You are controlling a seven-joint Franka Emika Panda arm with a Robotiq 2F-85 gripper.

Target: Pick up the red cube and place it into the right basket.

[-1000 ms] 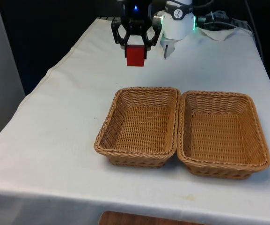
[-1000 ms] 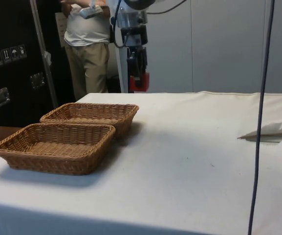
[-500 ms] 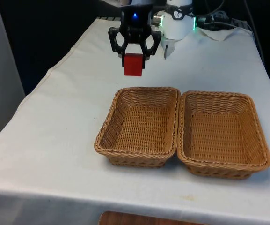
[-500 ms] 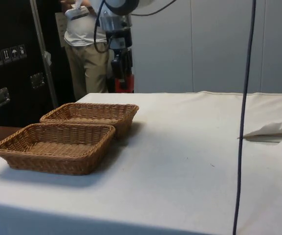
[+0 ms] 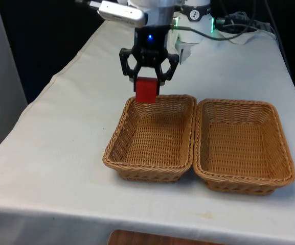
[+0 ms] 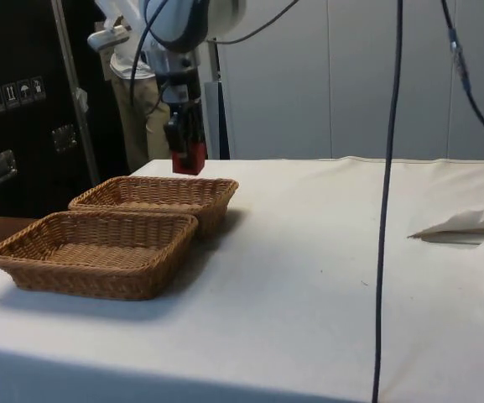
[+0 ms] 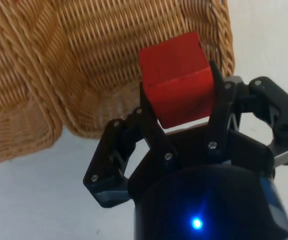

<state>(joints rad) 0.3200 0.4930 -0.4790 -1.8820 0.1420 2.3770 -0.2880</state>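
Observation:
My black gripper (image 5: 146,84) is shut on the red cube (image 5: 146,91) and holds it in the air above the far rim of the basket on the front view's left (image 5: 117,133). From the side, the red cube (image 6: 189,157) hangs just over the farther basket (image 6: 210,196). In the wrist view the red cube (image 7: 176,78) sits clamped between my two fingers (image 7: 151,131), with wicker beneath it. The basket on the front view's right (image 5: 285,155) lies beside the first, touching it along one long side.
A person in a white shirt and tan trousers (image 6: 145,109) stands behind the table in the side view. A crumpled white paper (image 6: 468,225) lies on the cloth at the side view's right. A black cable (image 6: 384,218) hangs down in the side view.
The gripper has carried the red cube toward the front camera and lower, from over the bare cloth to above the far rim of the front view's left basket.

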